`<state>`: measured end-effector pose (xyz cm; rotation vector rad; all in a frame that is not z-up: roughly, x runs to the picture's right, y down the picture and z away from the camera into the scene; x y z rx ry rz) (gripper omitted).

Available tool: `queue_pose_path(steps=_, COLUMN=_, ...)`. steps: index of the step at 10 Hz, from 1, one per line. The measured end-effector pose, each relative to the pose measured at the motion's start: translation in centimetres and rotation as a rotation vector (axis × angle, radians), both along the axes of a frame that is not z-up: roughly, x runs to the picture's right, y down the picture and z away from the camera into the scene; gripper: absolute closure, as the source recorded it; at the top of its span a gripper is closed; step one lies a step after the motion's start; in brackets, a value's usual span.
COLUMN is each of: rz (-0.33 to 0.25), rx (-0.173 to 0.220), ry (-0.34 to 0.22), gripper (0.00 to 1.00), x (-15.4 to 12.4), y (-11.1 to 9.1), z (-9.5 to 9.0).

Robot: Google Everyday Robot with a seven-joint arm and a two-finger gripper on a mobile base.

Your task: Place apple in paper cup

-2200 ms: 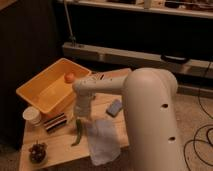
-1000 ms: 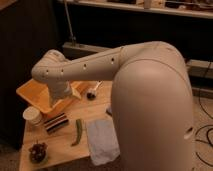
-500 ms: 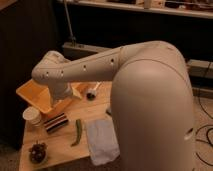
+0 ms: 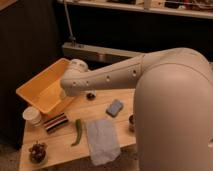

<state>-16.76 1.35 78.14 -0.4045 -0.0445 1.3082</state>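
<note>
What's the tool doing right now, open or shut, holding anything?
The tool: open, over the yellow bin, mostly hidden by the arm; no grip visible, apple out of sight.

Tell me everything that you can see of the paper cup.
The paper cup is short, white and round, of paper as it looks. It stands upright, mouth up, near the table's left edge as seen, just before the yellow bin's near corner, beside a dark striped packet. The gripper, at the arm's end by the bin, is apart from it.
</note>
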Motion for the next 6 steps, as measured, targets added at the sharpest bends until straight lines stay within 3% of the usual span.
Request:
queue_pose_path(steps=3, rz=0.026, rx=0.005, ry=-0.039, gripper=0.2, x=1.8, y=-4.0, z=3.1)
queue_pose_path(steps=6, rz=-0.037, rx=-0.022, ry=-0.044, gripper=0.2, x=-0.5, y=-7.7, z=2.7)
